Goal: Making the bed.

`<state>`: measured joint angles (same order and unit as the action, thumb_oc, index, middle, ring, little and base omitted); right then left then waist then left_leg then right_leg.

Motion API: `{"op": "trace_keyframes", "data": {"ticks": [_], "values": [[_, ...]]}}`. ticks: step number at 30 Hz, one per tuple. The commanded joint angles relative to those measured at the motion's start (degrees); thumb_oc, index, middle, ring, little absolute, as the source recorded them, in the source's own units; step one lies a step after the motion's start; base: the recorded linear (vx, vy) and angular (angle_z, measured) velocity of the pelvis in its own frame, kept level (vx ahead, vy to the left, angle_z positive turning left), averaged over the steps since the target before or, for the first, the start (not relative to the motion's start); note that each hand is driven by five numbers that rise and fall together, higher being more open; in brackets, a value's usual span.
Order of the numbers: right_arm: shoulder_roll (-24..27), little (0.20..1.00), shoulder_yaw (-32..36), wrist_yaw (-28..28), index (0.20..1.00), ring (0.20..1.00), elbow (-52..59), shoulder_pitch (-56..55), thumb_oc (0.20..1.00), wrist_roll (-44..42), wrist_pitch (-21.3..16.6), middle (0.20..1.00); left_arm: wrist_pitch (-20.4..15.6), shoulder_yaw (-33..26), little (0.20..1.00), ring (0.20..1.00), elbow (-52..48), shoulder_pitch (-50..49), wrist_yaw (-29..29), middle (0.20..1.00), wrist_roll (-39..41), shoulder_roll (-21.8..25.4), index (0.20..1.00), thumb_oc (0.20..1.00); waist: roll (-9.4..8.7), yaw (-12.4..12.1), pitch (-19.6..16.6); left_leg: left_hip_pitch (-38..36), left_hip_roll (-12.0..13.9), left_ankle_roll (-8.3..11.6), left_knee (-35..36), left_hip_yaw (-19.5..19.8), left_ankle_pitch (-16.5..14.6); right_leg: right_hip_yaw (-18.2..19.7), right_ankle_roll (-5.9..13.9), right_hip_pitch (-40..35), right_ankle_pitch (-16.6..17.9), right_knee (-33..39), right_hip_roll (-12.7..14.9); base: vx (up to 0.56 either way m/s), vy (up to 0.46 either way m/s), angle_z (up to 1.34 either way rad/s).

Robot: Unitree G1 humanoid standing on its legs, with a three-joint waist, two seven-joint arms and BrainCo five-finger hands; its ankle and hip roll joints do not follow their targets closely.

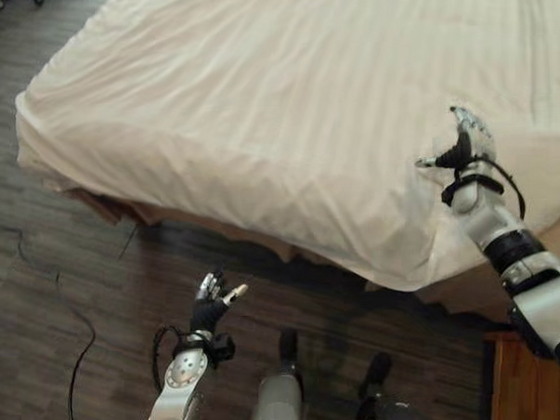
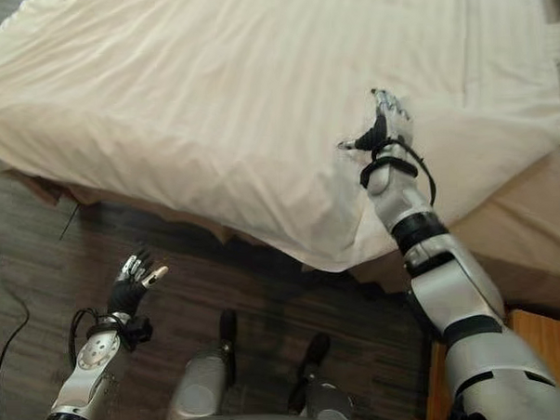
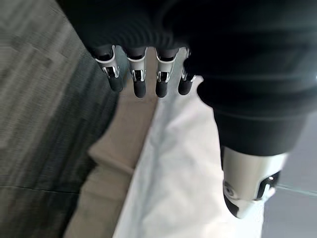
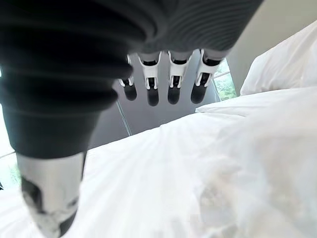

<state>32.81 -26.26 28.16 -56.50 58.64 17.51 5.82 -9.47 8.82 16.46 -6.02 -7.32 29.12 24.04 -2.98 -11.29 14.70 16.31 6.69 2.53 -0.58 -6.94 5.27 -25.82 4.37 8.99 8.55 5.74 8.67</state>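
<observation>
Across the upper part of the head views spreads the bed [image 1: 506, 284], its white sheet [image 1: 285, 107] draped over the near edge and hanging toward the dark wood floor [image 1: 61, 303]; a tan under-layer shows below the hem. A wooden piece of furniture [image 1: 515, 376] sits at the lower right. The right hand [image 2: 385, 122] hovers over or rests on the sheet near the corner, fingers extended and grasping nothing. The left hand [image 1: 210, 306] hangs low over the floor, well apart from the bed, fingers relaxed and empty.

The step in hand appears to be smoothing or straightening the sheet at this corner. Next, the right hand likely needs to press flat and sweep outward, or pinch the hem and pull it taut. No brand, label or writing is legible anywhere.
</observation>
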Motion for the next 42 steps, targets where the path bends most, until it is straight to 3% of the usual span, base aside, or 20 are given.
{"op": "trace_keyframes", "data": {"ticks": [1, 10, 13, 14, 16, 20, 27, 28, 30, 31, 34, 36, 42], "values": [[6.00, 1.000, -3.83, 2.50, 1.000, 1.000, -3.17, 9.17, 1.000, 1.25, 0.19, 1.000, -3.39, 2.77, 1.000, 1.000, -1.31, 1.80, 1.43, 1.000, 3.20, 2.50, 1.000, 1.000, 1.32, -1.22, 0.23, -3.04, 2.32, 5.04, 5.58, -1.15, -2.55, 1.12, 3.28, -0.17, -8.83, -0.74, 0.73, 0.03, -0.054, 0.15], [11.87, 1.000, -13.25, 2.98, 1.000, 1.000, -12.88, 19.20, 1.000, 5.76, 1.57, 1.000, -4.71, 5.26, 1.000, 1.000, 0.16, 4.81, 2.90, 1.000, 4.92, 2.37, 1.000, 1.000, 2.34, -1.08, 0.56, 4.23, 2.38, 6.59, 5.58, -0.92, -0.75, 2.36, 3.69, 6.93, -7.35, -0.86, 0.93, 0.01, -0.013, 0.01], [10.42, 1.000, -14.42, 2.14, 1.000, 1.000, -15.20, 18.80, 1.000, 5.97, 1.42, 1.000, -4.86, 5.15, 1.000, 1.000, 0.74, 5.17, 2.99, 1.000, 5.28, 1.99, 1.000, 1.000, 1.89, -0.93, 0.79, 6.53, 2.73, 7.03, 5.58, -1.17, -0.26, 3.09, 4.03, 9.54, -6.59, -0.74, 0.90, 0.02, -0.020, -0.06], [10.42, 0.790, -14.42, 2.14, 0.790, 0.790, -15.20, 18.80, 0.790, 5.97, 1.42, 0.790, -4.86, 5.15, 1.000, 1.000, 0.74, 5.16, 2.99, 1.000, 5.28, 2.00, 1.000, 1.000, 1.88, -0.94, 0.77, 6.55, 2.73, 7.03, 5.58, -1.18, -0.26, 3.10, 4.03, 9.57, -6.59, -0.74, 0.90, 0.00, 0.009, -0.15], [9.62, 0.200, -15.20, 1.22, 0.200, 0.200, -17.58, 18.66, 0.200, 6.09, 1.17, 0.200, -5.01, 5.21, 1.000, 1.000, 2.74, 4.96, 3.17, 1.000, 5.37, 1.65, 1.000, 1.000, 1.33, -1.06, 0.49, 8.71, 2.87, 7.26, 5.58, -1.18, 0.10, 4.19, 4.59, 12.26, -6.03, -0.74, 0.92, 0.00, 0.029, -0.19], [10.95, 0.200, -16.03, 0.22, 0.200, 0.200, -20.71, 18.96, 0.200, 4.75, 0.58, 0.200, -5.39, 5.41, 1.000, 1.000, 3.80, 4.26, 3.75, 1.000, 6.20, 0.97, 1.000, 1.000, 0.29, -1.23, -0.15, 10.21, 2.86, 7.20, 5.58, -0.98, 0.29, 5.28, 4.93, 14.21, -5.69, -0.74, 0.82, 0.02, 0.035, -0.20], [14.33, 0.200, -15.48, 0.03, 0.200, 0.200, -20.89, 17.06, 0.200, 4.43, 0.90, 0.200, -4.43, 6.07, 1.000, 1.000, 4.04, 3.31, 4.97, 1.000, 6.26, 1.74, 1.000, 1.000, -1.11, -0.76, -0.10, 6.68, 2.73, 6.49, 5.58, -0.92, -1.11, 4.76, 5.06, 10.76, -5.97, -0.74, 1.36, 0.02, 0.059, 0.02], [16.06, 0.200, -15.13, -1.66, 0.200, 0.200, -22.23, 13.97, 0.200, 7.77, 2.53, 0.200, -3.42, 5.54, 1.000, 1.000, 3.65, 3.09, 5.84, 1.000, 6.32, 2.57, 1.000, 1.000, -2.80, -0.65, -0.42, 4.10, 2.77, 5.94, 5.58, -0.81, -2.14, 4.02, 5.14, 7.56, -6.35, -0.74, 1.43, 0.05, 0.022, 0.07], [16.07, 0.200, -15.02, -1.69, 0.200, 0.200, -22.18, 13.88, 0.200, 7.82, 2.55, 0.200, -3.40, 5.56, 1.000, 1.000, 3.63, 3.07, 5.85, 1.000, 6.33, 2.64, 1.000, 1.000, -2.84, -0.69, -0.30, 3.95, 2.75, 5.94, 5.58, -0.81, -2.17, 4.01, 5.16, 7.41, -6.37, -0.74, 1.45, 0.04, 0.015, 0.10], [17.70, 0.200, -14.15, -3.16, 0.200, 0.200, -22.92, 11.57, 0.200, 8.78, 3.08, 0.200, -2.68, 5.64, 1.000, 1.000, 3.25, 2.81, 6.48, 1.000, 6.03, 3.26, 1.000, 1.000, -4.33, -0.54, -0.61, 2.16, 2.83, 5.60, 5.58, -0.68, -2.93, 3.40, 5.22, 5.36, -6.53, -0.74, 1.46, 0.05, 0.009, 0.14], [18.99, 0.200, -12.61, -4.46, 0.200, 0.200, -23.46, 8.21, 0.200, 9.14, 3.16, 0.200, -2.00, 5.58, 1.000, 1.000, 2.44, 2.68, 7.19, 1.000, 5.41, 3.96, 1.000, 1.000, -5.74, -0.65, -0.62, 0.96, 3.02, 5.36, 5.58, -0.45, -3.47, 3.08, 5.21, 3.77, -6.82, -0.74, 1.33, 0.02, 0.000, 0.12], [19.30, 0.200, -11.50, -8.45, 0.200, 0.200, -26.90, 3.27, 0.200, 11.41, 3.88, 0.200, -0.91, 4.93, 1.000, 1.000, 2.04, 2.62, 8.36, 1.000, 5.10, 4.74, 1.000, 1.000, -8.05, -0.94, -0.76, -0.38, 3.21, 5.23, 5.58, -0.01, -4.08, 2.12, 5.16, 1.79, -7.19, -0.74, 1.10, 0.03, -0.040, 0.07], [19.72, 0.200, -5.74, -15.86, 0.200, 0.200, -31.96, -8.58, 0.200, 11.52, 4.74, 0.200, 1.15, 4.99, 1.000, 1.000, 2.15, 2.44, 10.79, 1.000, 2.73, 4.70, 1.000, 1.000, -11.32, -1.52, -1.11, -1.54, 3.25, 5.35, 5.58, 0.86, -4.47, -0.01, 4.74, -0.85, -8.34, -0.74, 0.60, 0.03, -0.055, 0.19]]}}
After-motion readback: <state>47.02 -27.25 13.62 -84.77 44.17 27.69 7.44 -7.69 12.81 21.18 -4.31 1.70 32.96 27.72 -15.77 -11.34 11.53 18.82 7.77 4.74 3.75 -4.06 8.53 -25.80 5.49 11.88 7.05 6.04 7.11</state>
